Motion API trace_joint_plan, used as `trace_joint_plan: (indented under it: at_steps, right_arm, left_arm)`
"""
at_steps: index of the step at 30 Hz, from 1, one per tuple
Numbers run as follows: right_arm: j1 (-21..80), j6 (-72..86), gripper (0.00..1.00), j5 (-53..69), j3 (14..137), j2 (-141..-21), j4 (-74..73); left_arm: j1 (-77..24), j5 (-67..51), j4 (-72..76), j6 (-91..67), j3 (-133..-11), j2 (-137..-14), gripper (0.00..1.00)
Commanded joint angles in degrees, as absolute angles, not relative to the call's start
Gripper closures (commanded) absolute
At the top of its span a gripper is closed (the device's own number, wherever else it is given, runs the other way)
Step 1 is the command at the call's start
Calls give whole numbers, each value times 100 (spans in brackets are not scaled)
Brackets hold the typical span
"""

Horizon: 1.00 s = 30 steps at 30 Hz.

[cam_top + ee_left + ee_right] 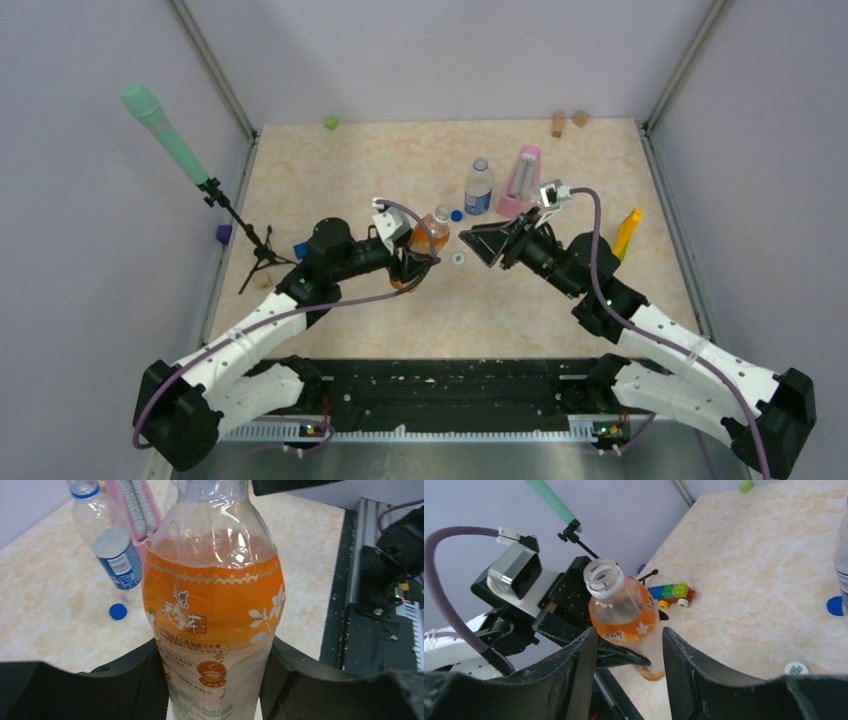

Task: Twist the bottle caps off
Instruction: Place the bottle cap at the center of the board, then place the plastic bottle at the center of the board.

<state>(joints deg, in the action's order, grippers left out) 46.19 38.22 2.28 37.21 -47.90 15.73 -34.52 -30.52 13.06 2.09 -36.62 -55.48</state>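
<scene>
My left gripper (215,680) is shut on the lower body of the orange-tinted bottle (212,595), holding it tilted above the table (428,235). Its neck (602,575) is open, with no cap on it. My right gripper (630,635) stands open and empty just right of that bottle (480,245). A white cap (457,259) lies on the table below, also in the right wrist view (796,668). A dark blue cap (456,214) lies beside the short clear bottle with the blue label (479,187), which stands upright.
A pink metronome (522,180) stands right of the labelled bottle. A yellow object (627,232) lies at the right, a green cube (330,122) and wooden blocks (558,122) at the back edge. A microphone stand (240,225) and brick toy car (671,592) are at the left.
</scene>
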Motion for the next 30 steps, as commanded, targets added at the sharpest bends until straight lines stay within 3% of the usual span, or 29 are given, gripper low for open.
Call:
trace_joint_plan:
  at_steps: [1, 18, 22, 24, 30]
  right_arm:
    - [4685, 4030, 51, 628, 3810, -4718, 2249]
    - [4690, 4118, 50, 554, 3987, -5165, 2184]
    - [4685, 4055, 66, 556, 3970, -5194, 2175]
    - [4693, 3996, 82, 606, 3974, -5199, 2162]
    - [4687, 3782, 100, 660, 4133, -5312, 1844]
  left_arm:
    - [-3437, -4002, 1272, 180, -4049, -5837, 94]
    - [-3806, -4319, 975, 489, -4376, -6249, 95]
    - [-3815, -4232, 894, 581, -4386, -6258, 93]
    - [-3814, -4092, 892, 565, -4383, -6239, 86]
    - [-3815, -3832, 1087, 514, -4281, -6175, 70]
